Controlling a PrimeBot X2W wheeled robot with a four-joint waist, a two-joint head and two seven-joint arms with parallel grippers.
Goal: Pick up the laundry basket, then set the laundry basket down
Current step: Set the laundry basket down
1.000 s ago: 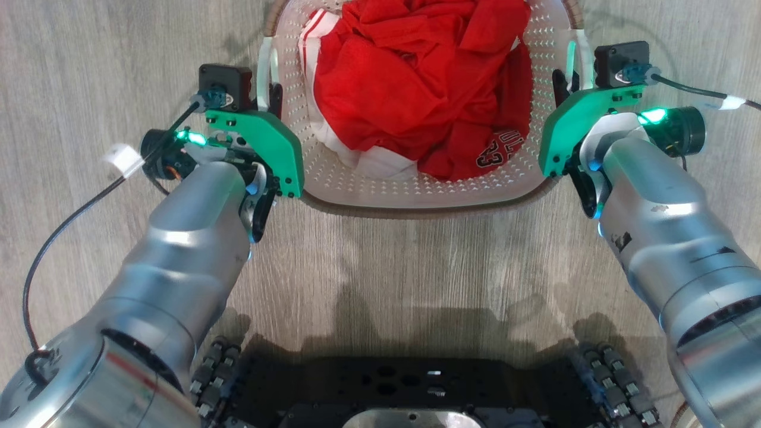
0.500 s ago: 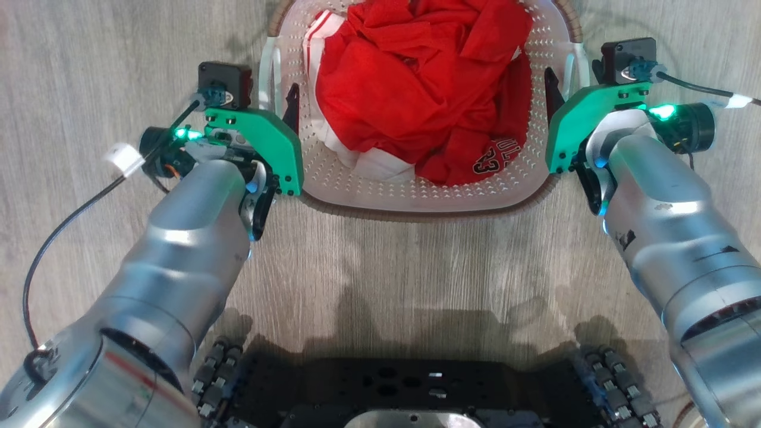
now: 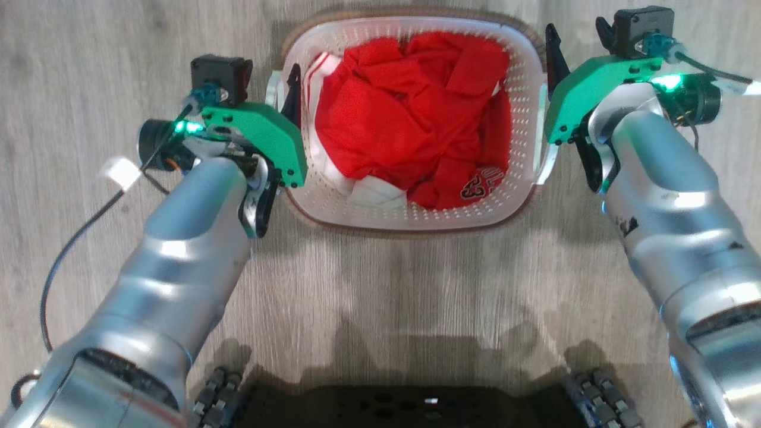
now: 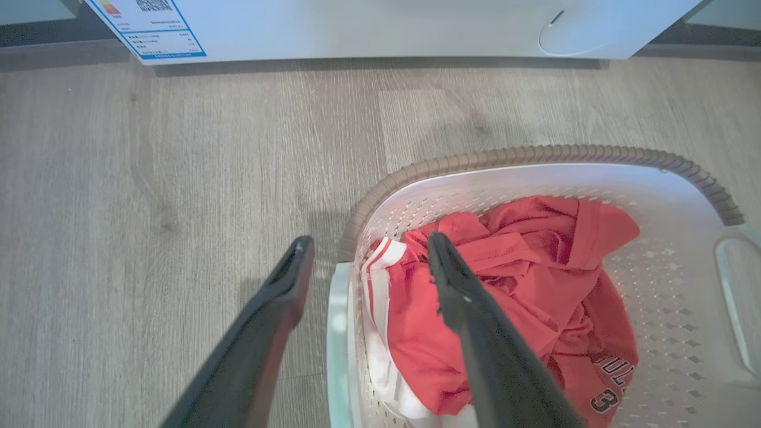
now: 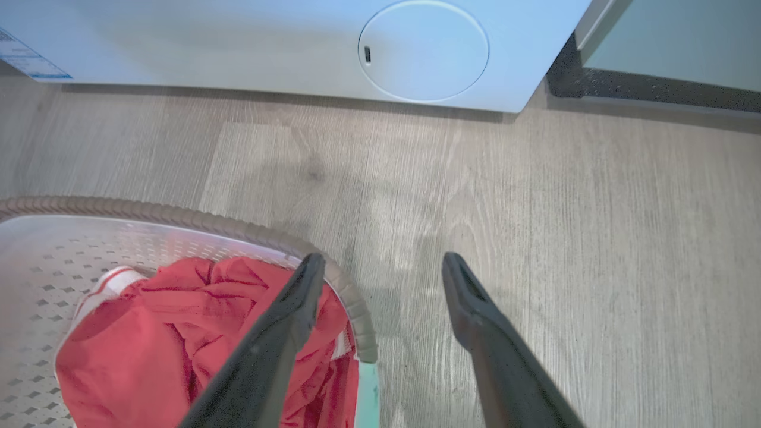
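Note:
The laundry basket [image 3: 416, 217] is white and perforated with a brown rim [image 4: 535, 156], and it rests on the wood floor holding red and white clothes [image 3: 410, 119]. My left gripper [image 4: 370, 241] is open over the basket's left side. One finger hangs outside it and one over the clothes, with the left handle [image 4: 337, 333] between and below them. My right gripper [image 5: 383, 260] is open over the right side, one finger above the clothes and one above the floor. Between them are the rim [image 5: 178, 215] and the right handle [image 5: 367, 392].
A white washing machine [image 4: 380, 27] stands just beyond the basket, its round door [image 5: 423, 50] facing me. My dark wheeled base [image 3: 404, 407] sits at the near edge. Bare wood floor lies to either side of the basket.
Both grippers have opened off the basket's handles. The basket now looks smaller and farther below the fingers. The head view has shifted, so the whole basket is in the picture.

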